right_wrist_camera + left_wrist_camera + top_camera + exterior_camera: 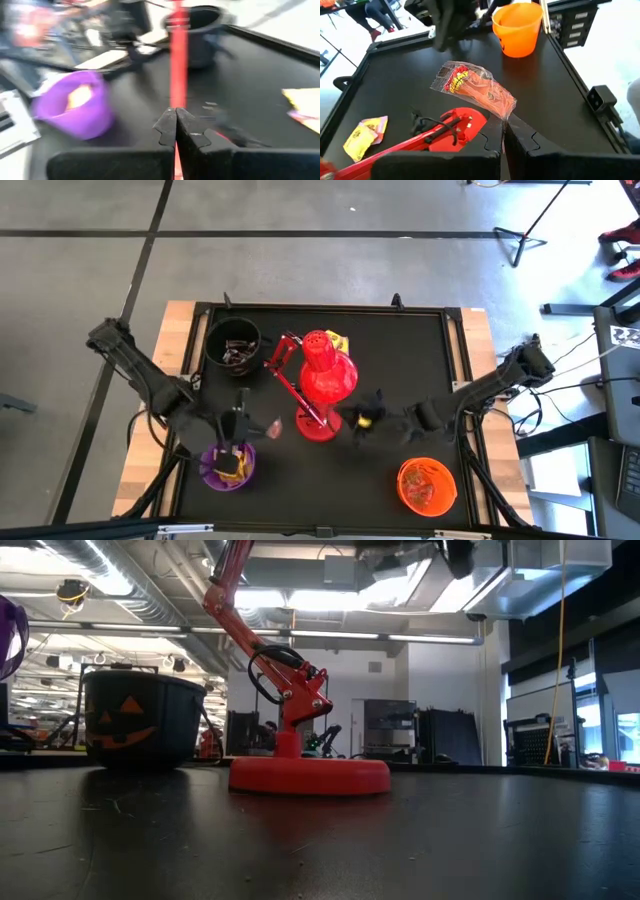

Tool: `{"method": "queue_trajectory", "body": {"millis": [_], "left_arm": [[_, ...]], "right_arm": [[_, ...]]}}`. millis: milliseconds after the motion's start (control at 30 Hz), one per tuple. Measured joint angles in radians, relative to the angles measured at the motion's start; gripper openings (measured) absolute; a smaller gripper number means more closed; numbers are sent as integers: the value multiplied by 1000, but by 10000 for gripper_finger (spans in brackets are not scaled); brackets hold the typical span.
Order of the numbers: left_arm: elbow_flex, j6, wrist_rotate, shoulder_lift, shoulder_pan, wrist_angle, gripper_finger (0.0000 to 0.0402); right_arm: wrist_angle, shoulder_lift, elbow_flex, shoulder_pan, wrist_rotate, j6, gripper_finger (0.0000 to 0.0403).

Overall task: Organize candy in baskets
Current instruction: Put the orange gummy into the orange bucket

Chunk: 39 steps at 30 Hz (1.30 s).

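My left gripper [248, 426] hangs just beyond the purple basket [228, 465], shut on a candy in a clear wrapper with red and yellow print [475, 90]. My right gripper [175, 114] is shut, in the air right of the red lamp's base [315, 423]. A yellow spot [367, 420] shows at it from above; its own wrist view shows nothing between the fingers. The black basket [233, 345] stands at the far left, the orange basket [427, 485] at the near right. All three hold candy. One yellow candy [365, 135] lies flat on the mat behind the lamp. My left gripper pinches one end of the clear wrapper [504, 111] between its two fingertips. The fingers slant down toward the table's right. The candy sticks out ahead of the tips, lifted clear of the mat. My right gripper: I cannot tell whether it touches the yellow spot.
The red desk lamp [322, 375] stands mid-table between the two arms, its jointed arm [270, 660] rising from a round base [310, 775]. The black mat has a raised rim [455, 340]. The floor beyond the far edge is mostly bare, with a tripod stand at the right.
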State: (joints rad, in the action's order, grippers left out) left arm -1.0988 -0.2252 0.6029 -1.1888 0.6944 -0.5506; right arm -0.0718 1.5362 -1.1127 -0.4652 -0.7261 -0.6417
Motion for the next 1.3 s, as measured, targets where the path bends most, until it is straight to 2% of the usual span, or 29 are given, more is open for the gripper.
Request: {"method": "queue_trajectory", "body": {"millis": [67, 233, 333, 400, 567, 667, 933, 1067, 1300], "left_arm": [[0, 6, -1, -25, -5, 9, 0], [0, 104, -11, -46, -7, 49, 0], [10, 124, -21, -40, -28, 68, 0], [56, 134, -38, -21, -45, 126, 0], [263, 155, -165, 42, -112, 409, 0], [344, 150, -183, 59, -153, 532, 0], [369, 158, -206, 62, -207, 581, 0], [369, 168, -223, 62, -223, 572, 0], [369, 160, -252, 62, -249, 560, 0]], "right_arm": [[196, 33, 45, -23, 52, 76, 3], [718, 126, 158, -30, 285, 264, 3], [872, 158, 199, -4, 321, 285, 3], [891, 167, 213, 16, 319, 276, 3], [881, 176, 211, 70, 318, 255, 3], [851, 176, 211, 96, 319, 253, 3], [865, 176, 211, 127, 327, 248, 8], [866, 176, 211, 128, 334, 258, 55], [911, 176, 211, 136, 354, 244, 196]]}}
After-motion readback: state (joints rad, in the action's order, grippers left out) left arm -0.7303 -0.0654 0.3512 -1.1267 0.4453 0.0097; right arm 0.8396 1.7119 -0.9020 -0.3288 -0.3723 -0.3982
